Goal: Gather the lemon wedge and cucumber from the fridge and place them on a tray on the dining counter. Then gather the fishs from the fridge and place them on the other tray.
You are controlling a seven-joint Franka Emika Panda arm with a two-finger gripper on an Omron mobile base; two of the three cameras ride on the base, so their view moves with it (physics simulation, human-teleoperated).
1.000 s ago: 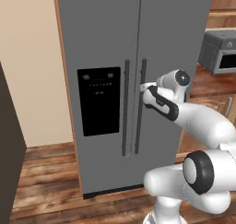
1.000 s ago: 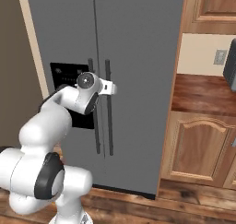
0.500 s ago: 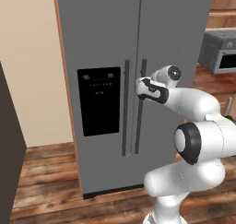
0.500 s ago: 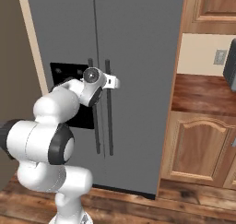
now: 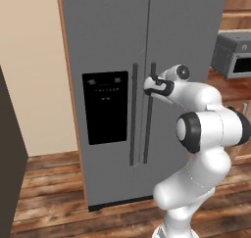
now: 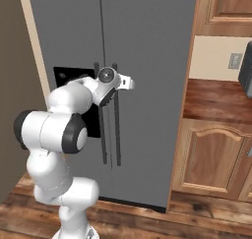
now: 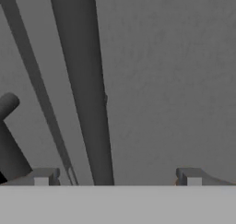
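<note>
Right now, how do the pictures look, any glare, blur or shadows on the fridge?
Left base view: even light, no glare on the fridge, sharp. Right base view: the same flat light; the arm covers part of the dispenser behind it. Hand view: soft and grainy up close, the handle slightly blurred, the dark gap between the two doors beside it.

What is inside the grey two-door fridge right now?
Nothing inside can be seen: both doors of the grey fridge are shut. The open gripper is at the right door's dark handle.
</note>
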